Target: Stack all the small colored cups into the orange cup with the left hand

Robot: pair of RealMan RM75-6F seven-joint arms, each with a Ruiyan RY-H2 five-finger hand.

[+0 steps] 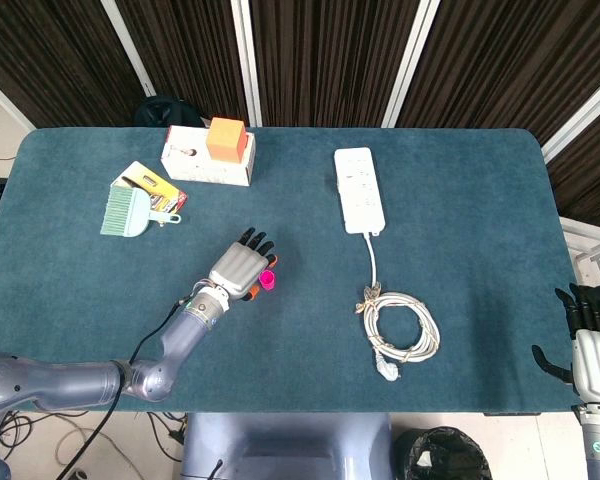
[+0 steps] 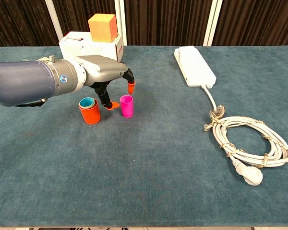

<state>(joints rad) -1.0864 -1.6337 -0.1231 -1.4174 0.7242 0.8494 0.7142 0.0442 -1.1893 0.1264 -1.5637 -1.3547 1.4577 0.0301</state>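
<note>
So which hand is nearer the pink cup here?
Left. The left hand hovers right at the pink cup, fingers around it; the right hand sits far off at the table's edge.

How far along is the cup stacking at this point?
Done: a teal cup already sits inside the orange cup. In hand: the left hand hovers at the pink cup, fingers spread on either side of it, with no grip visible. Left: grasp the pink cup, which stands on the table beside the orange one, and drop it into the stack.
</note>
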